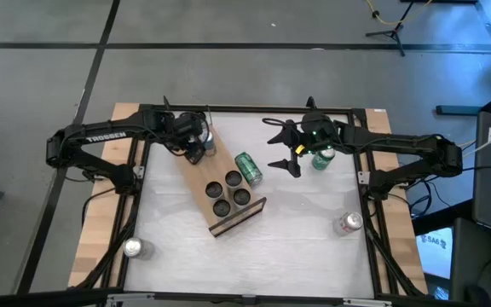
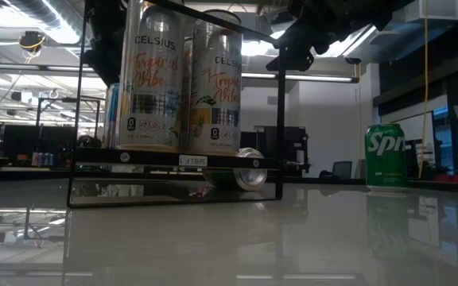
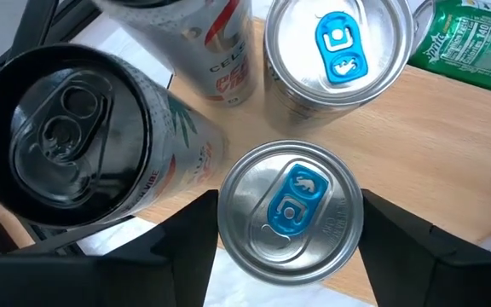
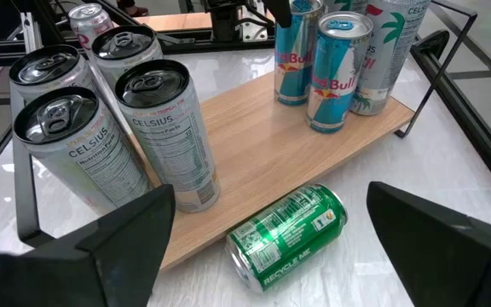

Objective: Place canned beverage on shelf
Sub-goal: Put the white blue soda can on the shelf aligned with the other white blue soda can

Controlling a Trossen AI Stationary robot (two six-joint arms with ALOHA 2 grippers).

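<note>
The shelf, a light-wood board, lies slantwise on the white table. Several tall Celsius cans stand at its near end. Red Bull cans and taller cans stand at its far end. My left gripper is over the far end, shut on one Red Bull can. A green can lies on its side on the table against the shelf's right edge. My right gripper hangs open above the table just right of that can, nothing between its fingers. An upright Sprite can stands under the right arm. My left gripper has the Red Bull can between its two fingers, one on each side of the can's wall just below the rim. The fingers come from above, pointing steeply down. The can stands upright with its base on the shelf board.
A second Red Bull can and a tall dark-topped can stand close around the held one. Loose silver cans stand near the table's near right and near left corners. The white surface between them is bare.
</note>
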